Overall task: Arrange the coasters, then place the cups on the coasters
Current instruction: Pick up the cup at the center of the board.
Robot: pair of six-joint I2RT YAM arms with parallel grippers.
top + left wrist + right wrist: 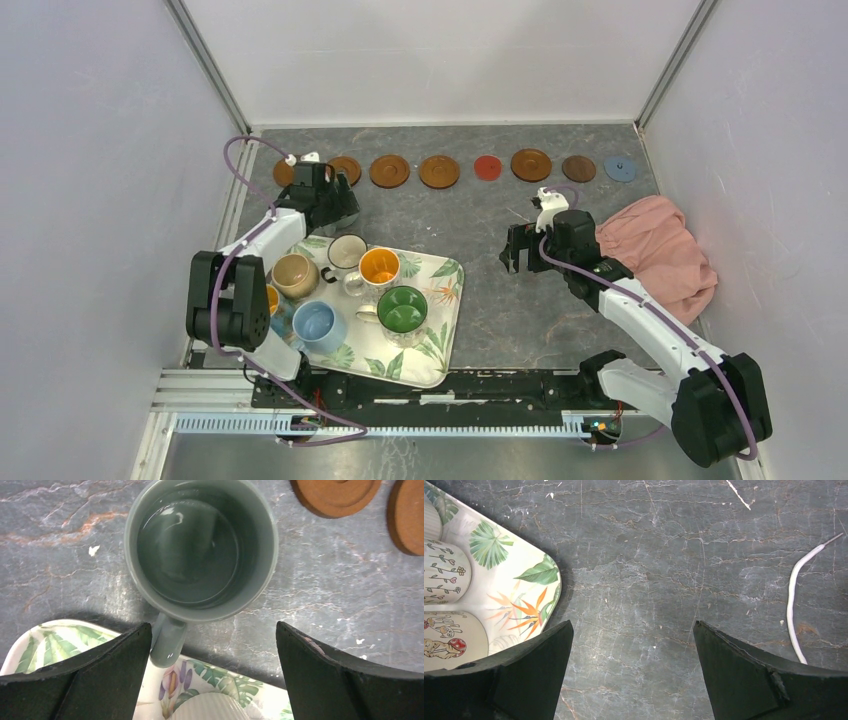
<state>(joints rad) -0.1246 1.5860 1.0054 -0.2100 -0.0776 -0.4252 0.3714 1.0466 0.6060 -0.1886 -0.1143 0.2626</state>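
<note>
Jaws, both arms: spread wide, nothing held. We log the left gripper (212, 630) over a grey-green mug (200, 545), which stands on the bare table (325, 610) just beyond the tray (65, 640) and short of the brown coasters (335, 495). Its handle (167, 642) points back toward the tray. The right gripper (634, 625) hangs over bare table beside the tray's corner, touching nothing. The other mugs (380, 267) stand on the tray; coasters line the far edge. Risk, in our judgement: closing here could catch the handle and spin or tip the mug, or shove it into a coaster. We cannot tell whether the left finger (100, 675) touches the handle; it lies just beside it.
</note>
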